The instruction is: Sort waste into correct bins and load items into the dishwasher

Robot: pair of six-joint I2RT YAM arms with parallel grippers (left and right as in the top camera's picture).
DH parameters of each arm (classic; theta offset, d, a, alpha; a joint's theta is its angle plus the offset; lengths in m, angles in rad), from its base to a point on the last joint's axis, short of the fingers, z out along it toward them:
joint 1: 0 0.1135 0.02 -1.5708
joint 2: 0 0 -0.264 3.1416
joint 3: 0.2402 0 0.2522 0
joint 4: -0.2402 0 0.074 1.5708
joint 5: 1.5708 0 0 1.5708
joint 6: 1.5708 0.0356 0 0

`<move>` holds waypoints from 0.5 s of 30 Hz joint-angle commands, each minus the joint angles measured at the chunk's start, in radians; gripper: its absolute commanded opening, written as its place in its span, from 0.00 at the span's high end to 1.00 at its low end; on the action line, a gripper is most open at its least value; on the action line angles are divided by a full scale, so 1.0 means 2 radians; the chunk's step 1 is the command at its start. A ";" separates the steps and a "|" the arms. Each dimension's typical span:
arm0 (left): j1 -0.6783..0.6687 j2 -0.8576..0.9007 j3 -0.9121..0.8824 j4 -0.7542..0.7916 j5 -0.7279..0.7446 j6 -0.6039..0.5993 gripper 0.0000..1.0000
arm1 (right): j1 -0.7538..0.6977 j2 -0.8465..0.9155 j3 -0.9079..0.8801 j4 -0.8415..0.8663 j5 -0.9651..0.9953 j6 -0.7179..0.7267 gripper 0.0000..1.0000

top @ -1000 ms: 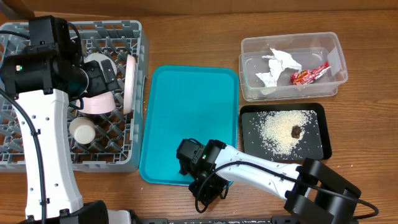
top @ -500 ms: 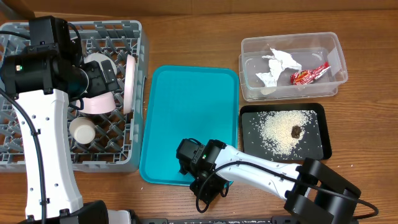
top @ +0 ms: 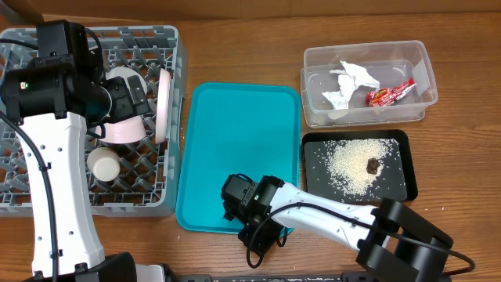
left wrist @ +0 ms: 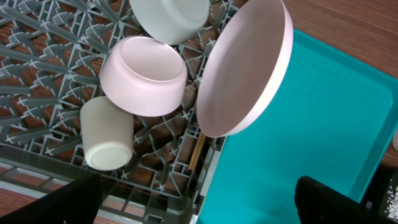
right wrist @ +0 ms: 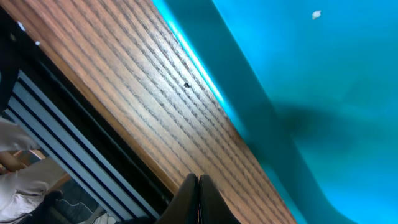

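Starting at your right claw [right wrist: 198,193]: its two fingers are clenched together with nothing between them. It hangs over the near edge of the teal serving tray [top: 243,133], where the rim meets the wooden table [right wrist: 124,93]. One tiny white speck [right wrist: 316,14] lies on the tray floor.

Your left claw [left wrist: 199,186] is spread wide and holds nothing. It hovers above the right half of the grey dish rack [top: 178,117].

Inside the rack, the round plate [left wrist: 245,68] stands on edge against the right wall, tilted. Just left of it the pink bowl [left wrist: 144,74] lies on its side, base up toward the camera. The pale grey-green bowl [left wrist: 169,15] sits farther back, and the small cup [left wrist: 107,134] lies near the pink bowl. A thin wooden chopstick [left wrist: 198,152] slants under the plate.

At far right, the clear tub [top: 313,59] holds crumpled tissue [top: 352,78] and the red wrapper [top: 390,94]. Nearer, the black tray [top: 403,137] carries rice [top: 348,164] and a brown scrap [top: 373,164].
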State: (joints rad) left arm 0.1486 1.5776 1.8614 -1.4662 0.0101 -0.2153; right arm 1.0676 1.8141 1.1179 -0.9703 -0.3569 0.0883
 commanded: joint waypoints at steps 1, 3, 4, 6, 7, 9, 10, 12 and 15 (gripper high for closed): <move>0.002 -0.001 0.007 0.002 -0.005 -0.018 0.00 | 0.002 0.022 -0.003 0.003 -0.001 -0.008 0.96; 0.002 -0.001 0.007 0.002 -0.005 -0.018 0.00 | 0.002 0.022 -0.003 0.004 -0.002 -0.010 0.96; 0.002 -0.001 0.007 0.002 -0.005 -0.018 0.00 | 0.002 0.022 -0.003 0.004 -0.002 -0.010 0.96; 0.002 -0.001 0.007 0.003 -0.005 -0.018 0.00 | 0.002 0.022 -0.003 0.004 -0.002 -0.015 0.96; 0.002 -0.001 0.007 0.003 -0.005 -0.018 0.00 | 0.002 0.022 -0.003 0.004 -0.002 -0.015 0.96; 0.002 -0.001 0.007 0.004 -0.005 -0.018 0.00 | 0.002 0.022 -0.003 0.003 -0.001 -0.015 0.96; 0.002 -0.001 0.007 0.004 -0.005 -0.018 0.00 | 0.002 0.022 -0.003 0.004 0.001 -0.015 0.96; 0.002 -0.001 0.007 0.002 -0.005 -0.018 0.00 | 0.002 0.022 -0.003 0.004 0.023 -0.017 0.96; 0.001 -0.001 0.007 0.003 -0.005 -0.018 0.00 | 0.002 0.022 -0.003 0.012 0.054 -0.017 0.96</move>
State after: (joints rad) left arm 0.1486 1.5772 1.8614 -1.4639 0.0101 -0.2348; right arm 1.0676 1.8572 1.1179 -0.9630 -0.3286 0.0666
